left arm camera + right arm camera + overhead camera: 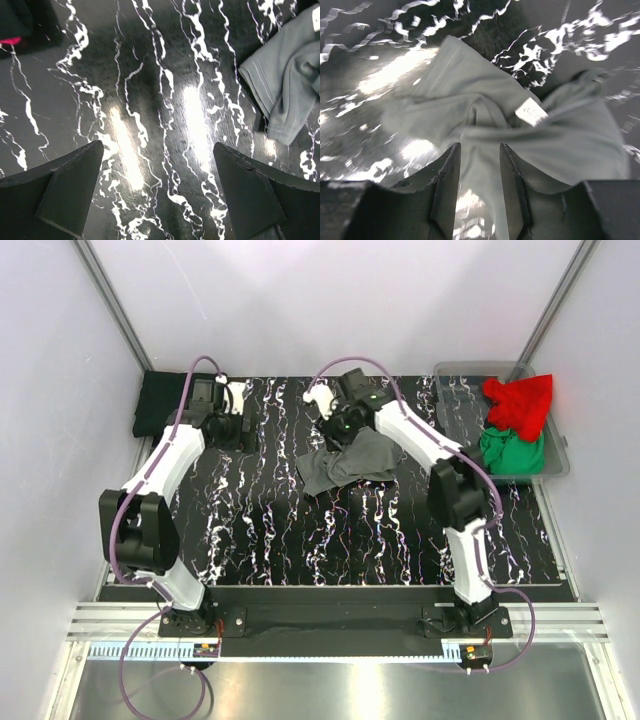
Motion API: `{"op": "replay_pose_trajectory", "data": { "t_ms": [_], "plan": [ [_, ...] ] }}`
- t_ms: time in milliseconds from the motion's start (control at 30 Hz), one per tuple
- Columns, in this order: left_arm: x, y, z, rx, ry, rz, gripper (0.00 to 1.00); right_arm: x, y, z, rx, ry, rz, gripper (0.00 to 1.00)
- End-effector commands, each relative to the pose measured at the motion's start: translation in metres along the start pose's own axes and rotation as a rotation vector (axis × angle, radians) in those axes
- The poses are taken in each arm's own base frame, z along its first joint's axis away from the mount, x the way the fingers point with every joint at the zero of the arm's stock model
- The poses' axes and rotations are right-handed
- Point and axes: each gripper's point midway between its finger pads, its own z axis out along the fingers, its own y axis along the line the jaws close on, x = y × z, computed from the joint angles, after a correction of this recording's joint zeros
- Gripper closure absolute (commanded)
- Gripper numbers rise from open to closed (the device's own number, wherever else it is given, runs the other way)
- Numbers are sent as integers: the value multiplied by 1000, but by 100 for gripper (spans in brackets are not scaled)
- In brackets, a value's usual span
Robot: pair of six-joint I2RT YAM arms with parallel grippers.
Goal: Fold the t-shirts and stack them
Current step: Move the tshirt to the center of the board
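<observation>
From above, your dark grey t-shirt (345, 465) is lying crumpled on the table (300, 540) at frame centre; left wrist, your left claw (157, 147) is hanging wide apart, shirt at upper right; right wrist, your right claw (479, 147) is standing apart over it.

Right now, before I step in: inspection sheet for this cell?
Surface: black marbled table, glare patches.
Job's things: dark grey t-shirt crumpled mid-table; black t-shirt far left corner; red t-shirt, green t-shirt in clear bin.
Clutter: clear bin far right; nothing else seen.
Grippers: left gripper open over table; right gripper astride grey cloth, grip unclear.
Cables: purple cables looped along both arms.
Surroundings: white walls, metal rails.
</observation>
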Motion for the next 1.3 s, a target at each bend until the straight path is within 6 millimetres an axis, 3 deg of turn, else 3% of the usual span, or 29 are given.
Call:
{"op": "replay_pose_trajectory", "data": {
  "t_ms": [0,200,367,700,833,933,1133,1267],
  "plan": [
    [-17,-9,-28,41,-100,29,2,2,-17,23,19,14,42,56],
    [-9,-10,-36,39,-105,42,2,10,-33,41,64,51,41,55],
    [-7,-11,-37,45,-107,42,2,7,-34,42,69,46,41,55],
    [-13,-18,-34,85,-111,33,2,30,-38,66,77,100,86,54],
    [-13,-20,-34,92,-111,34,2,31,-41,71,81,103,91,79],
    [-14,-19,-35,90,-115,37,2,23,-43,60,101,89,68,99],
    [-19,-19,-31,93,-121,36,2,-13,-47,15,152,10,-3,100],
    [-22,-20,-29,98,-123,32,2,-69,-41,-49,196,-141,-61,100]
  ]
}}
